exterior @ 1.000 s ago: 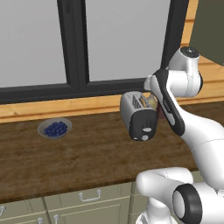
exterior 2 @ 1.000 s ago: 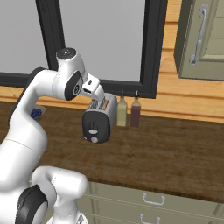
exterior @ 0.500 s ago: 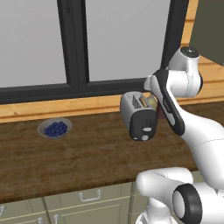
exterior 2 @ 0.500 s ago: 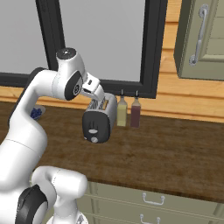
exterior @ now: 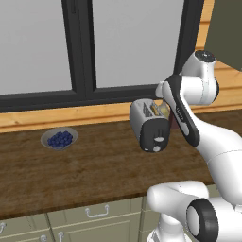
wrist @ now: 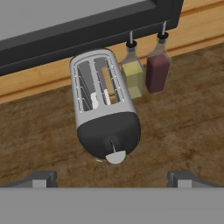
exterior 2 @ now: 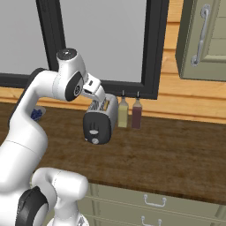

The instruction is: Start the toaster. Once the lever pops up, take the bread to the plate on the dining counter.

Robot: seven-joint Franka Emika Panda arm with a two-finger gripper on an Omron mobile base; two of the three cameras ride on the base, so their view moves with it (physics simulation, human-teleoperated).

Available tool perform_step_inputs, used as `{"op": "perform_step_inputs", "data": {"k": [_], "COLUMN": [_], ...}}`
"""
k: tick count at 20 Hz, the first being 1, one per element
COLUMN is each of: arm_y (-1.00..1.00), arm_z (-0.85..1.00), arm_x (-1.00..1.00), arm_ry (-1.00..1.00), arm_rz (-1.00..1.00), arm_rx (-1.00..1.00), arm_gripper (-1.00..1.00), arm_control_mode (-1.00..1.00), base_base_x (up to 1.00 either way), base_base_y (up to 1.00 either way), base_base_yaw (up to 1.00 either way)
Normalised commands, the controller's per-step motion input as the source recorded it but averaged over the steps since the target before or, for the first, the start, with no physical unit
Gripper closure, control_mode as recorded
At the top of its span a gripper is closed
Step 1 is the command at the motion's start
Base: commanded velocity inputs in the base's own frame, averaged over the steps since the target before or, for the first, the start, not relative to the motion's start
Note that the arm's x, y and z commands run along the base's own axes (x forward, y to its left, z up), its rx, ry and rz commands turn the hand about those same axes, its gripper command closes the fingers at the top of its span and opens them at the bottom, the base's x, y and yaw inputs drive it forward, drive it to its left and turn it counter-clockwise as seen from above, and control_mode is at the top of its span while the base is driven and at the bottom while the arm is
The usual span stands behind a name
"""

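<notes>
While nothing has shifted over the last second, the jaws (wrist: 112, 179) hang wide open and empty above the toaster (wrist: 105, 109) on the tabletop (wrist: 183, 127), its lever (wrist: 116, 156) just ahead between them, the bread (wrist: 106, 83) in its slot, so starting awaits.

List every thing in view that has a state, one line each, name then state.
toaster: upright on the worktop, bread in one slot
bread: sunk in the slot
lever: at the low end of its slot
gripper: open, above the toaster
bowl: holding blueberries
two bottles: upright, capped
upper cabinet door: shut
</notes>
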Motion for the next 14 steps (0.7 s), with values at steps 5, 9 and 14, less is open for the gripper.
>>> {"op": "perform_step_inputs", "data": {"k": [5, 9, 14], "arm_y": [0.0, 0.0, 0.0], "arm_z": [0.0, 0.0, 0.0], "arm_x": [0.0, 0.0, 0.0], "arm_ry": [0.0, 0.0, 0.0], "arm_rz": [0.0, 0.0, 0.0], "arm_rx": [0.0, 0.0, 0.0], "arm_gripper": [-1.0, -1.0, -1.0], "arm_control_mode": [-1.0, -1.0, -1.0], "base_base_x": [0.0, 0.0, 0.0], "base_base_y": [0.0, 0.0, 0.0], "base_base_yaw": [0.0, 0.0, 0.0]}}
